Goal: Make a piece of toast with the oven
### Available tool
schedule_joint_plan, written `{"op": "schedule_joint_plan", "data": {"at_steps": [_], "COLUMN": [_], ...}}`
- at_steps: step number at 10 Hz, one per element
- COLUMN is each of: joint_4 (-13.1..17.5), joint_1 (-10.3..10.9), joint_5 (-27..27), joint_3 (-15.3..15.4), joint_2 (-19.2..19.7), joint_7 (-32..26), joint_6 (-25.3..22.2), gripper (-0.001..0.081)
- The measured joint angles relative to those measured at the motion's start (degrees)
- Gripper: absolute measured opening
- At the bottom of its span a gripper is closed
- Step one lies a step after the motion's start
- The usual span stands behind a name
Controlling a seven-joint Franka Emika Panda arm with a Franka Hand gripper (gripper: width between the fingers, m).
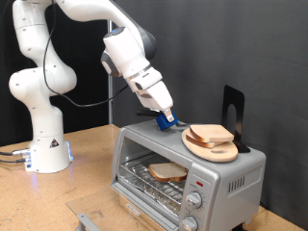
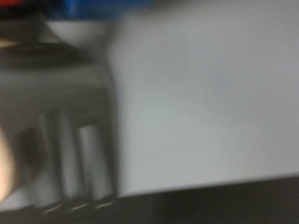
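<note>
Arm: white Franka, reaching down from the exterior view's upper left; its gripper sits low on the roof of the oven, at a blue block, just beside the wooden plate. The fingers stand apart; the blue block is between them.

Oven: small silver-grey box with glass front and two round knobs at the exterior view's lower right. One slice of bread lies inside on the rack, seen through the front.

Wooden plate: round, resting on the oven roof, carrying the piece of toast, which may be more than one slice stacked. Judged light, thin, soft-centred and crumbly at the crust; likely best taken by opposite edges with a gentle pinch, since a hard squeeze would dent it.

Black stand: upright behind the plate.

Surface: pale wooden table, against a black backdrop.

Wrist view: heavily blurred; mostly grey metal close up, with some blue and a touch of red along the top edge and darker shapes at the left.
</note>
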Motion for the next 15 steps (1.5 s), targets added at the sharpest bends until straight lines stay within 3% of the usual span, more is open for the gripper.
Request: {"op": "schedule_joint_plan", "data": {"at_steps": [2,5,6,8,12,15], "joint_4": [-0.11,-0.12,-0.08,0.27,0.17,-0.69], "joint_1": [1.08,0.51,0.09,-2.03,-1.07,-2.37], "joint_5": [4.92,4.71,4.60,2.00,7.49,6.14], "joint_3": [-0.40,-0.47,-0.63,-1.64,-3.21,-7.90], "joint_2": [-1.25,-2.82,-3.44,-5.87,-6.73,-11.39], "joint_7": [-3.01,-2.29,-1.58,1.18,-3.62,-5.73], "joint_6": [2.44,1.31,-0.13,-8.07,-6.72,-13.88], "gripper": [0.0795,0.0795,0.0795,0.0795,0.0795,0.0795]}}
